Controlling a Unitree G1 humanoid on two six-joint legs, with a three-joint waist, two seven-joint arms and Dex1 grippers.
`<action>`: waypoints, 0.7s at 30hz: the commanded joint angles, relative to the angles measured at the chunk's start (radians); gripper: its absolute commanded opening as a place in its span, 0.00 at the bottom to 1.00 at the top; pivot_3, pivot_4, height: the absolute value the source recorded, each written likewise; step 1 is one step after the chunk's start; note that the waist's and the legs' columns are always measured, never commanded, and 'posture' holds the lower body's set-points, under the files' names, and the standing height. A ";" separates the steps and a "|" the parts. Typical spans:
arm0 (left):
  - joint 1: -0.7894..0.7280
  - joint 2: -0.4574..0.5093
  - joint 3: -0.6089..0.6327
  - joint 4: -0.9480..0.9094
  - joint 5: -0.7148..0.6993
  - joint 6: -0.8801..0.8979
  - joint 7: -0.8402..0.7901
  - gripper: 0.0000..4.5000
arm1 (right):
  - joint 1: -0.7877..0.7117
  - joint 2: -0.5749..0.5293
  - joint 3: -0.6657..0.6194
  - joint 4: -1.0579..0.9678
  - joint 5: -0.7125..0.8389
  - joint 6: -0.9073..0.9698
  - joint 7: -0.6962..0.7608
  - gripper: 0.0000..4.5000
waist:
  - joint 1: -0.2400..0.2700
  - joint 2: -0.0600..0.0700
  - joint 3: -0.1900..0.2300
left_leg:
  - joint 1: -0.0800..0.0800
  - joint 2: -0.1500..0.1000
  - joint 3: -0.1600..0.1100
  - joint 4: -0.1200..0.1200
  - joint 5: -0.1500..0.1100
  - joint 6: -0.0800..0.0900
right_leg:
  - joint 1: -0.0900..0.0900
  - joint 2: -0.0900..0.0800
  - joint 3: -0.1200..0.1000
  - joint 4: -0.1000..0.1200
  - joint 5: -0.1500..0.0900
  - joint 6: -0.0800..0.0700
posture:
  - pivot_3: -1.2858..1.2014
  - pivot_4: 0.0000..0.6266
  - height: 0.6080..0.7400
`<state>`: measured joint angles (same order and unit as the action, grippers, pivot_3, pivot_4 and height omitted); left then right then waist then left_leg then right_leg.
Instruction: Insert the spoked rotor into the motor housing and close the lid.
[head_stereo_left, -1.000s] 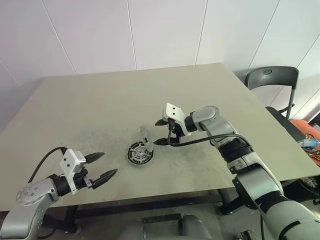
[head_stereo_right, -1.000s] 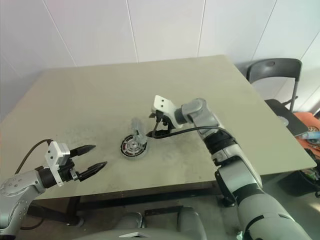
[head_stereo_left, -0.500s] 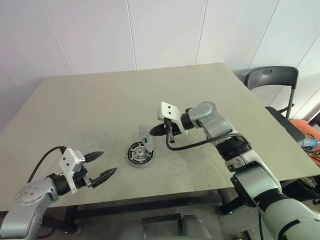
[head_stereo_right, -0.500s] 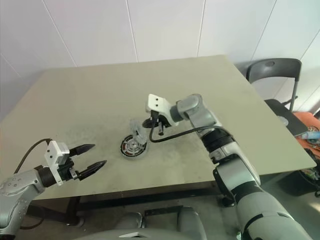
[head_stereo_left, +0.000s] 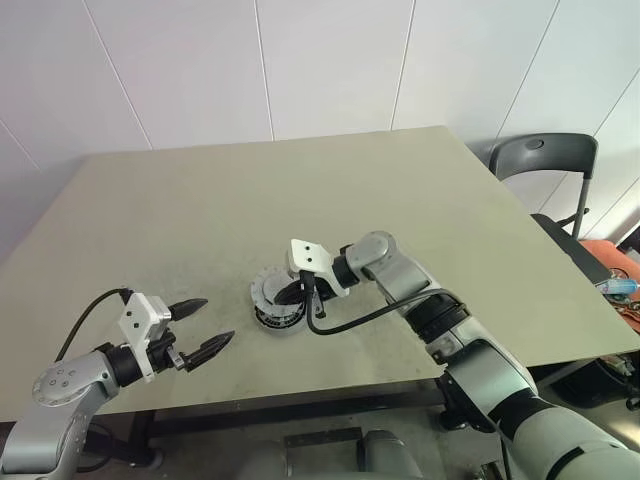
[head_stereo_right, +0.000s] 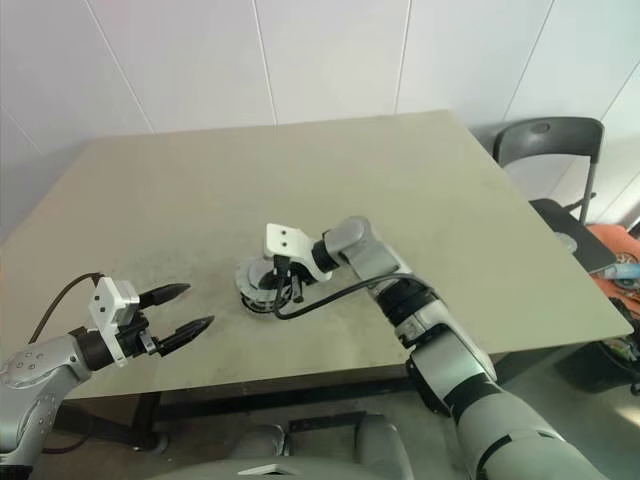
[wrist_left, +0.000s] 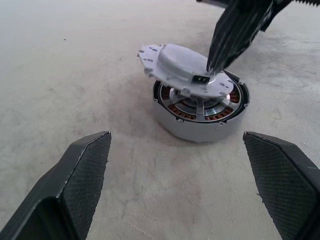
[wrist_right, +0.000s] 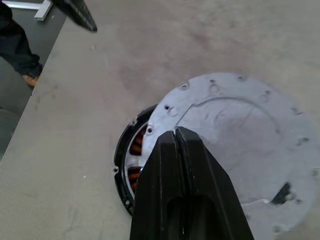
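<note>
one motor housing (wrist_left: 200, 122) stands on the table (head_stereo_left: 200, 210), nearer its front edge than its back edge, with one ring of coppery windings (wrist_left: 182, 111) showing inside and one silver lid (wrist_left: 182, 70) lying tilted across its top. two grippers are over the table: the left gripper (head_stereo_left: 203, 331) by the front left corner with its two black fingers spread apart, and the right gripper (wrist_right: 177, 165) with its two fingers pressed together on top of the lid. one dark chair (head_stereo_left: 545, 160) stands off the table's right edge.
</note>
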<state>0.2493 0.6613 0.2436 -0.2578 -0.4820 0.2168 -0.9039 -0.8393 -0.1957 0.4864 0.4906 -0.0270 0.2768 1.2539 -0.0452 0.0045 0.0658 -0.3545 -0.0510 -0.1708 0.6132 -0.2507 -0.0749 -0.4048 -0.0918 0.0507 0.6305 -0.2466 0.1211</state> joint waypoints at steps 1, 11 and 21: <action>-0.001 0.001 0.020 -0.022 -0.002 -0.014 0.000 1.00 | -0.023 0.007 -0.032 -0.031 0.027 0.006 0.004 0.01 | 0.000 0.000 0.000 | 0.000 0.000 0.000 0.000 0.000 0.000 | 0.000 0.000 0.000 0.000 0.000 0.000 | 0.52 0.00 1.00; 0.008 0.003 0.022 -0.003 0.006 -0.037 -0.013 1.00 | -0.013 0.009 -0.170 -0.099 0.091 0.059 -0.136 0.09 | 0.000 0.000 0.000 | 0.000 0.000 0.000 0.000 0.000 0.000 | 0.000 0.000 0.000 0.000 0.000 0.000 | 0.52 0.00 1.00; 0.060 0.018 0.108 -0.011 -0.052 -0.033 -0.063 1.00 | 0.151 0.004 -0.154 -0.228 0.122 0.120 -0.175 0.81 | 0.001 0.000 0.000 | 0.000 0.000 0.000 0.000 0.000 0.000 | 0.000 0.000 0.000 0.000 -0.001 0.002 | 0.52 0.00 1.00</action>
<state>0.3133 0.6667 0.3287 -0.2409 -0.5223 0.1895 -0.9606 -0.6837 -0.2015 0.3355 0.3211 0.0686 0.3956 1.0840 -0.0446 0.0043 0.0657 -0.3548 -0.0509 -0.1709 0.6132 -0.2507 -0.0749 -0.4049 -0.0918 0.0507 0.6303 -0.2479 0.1227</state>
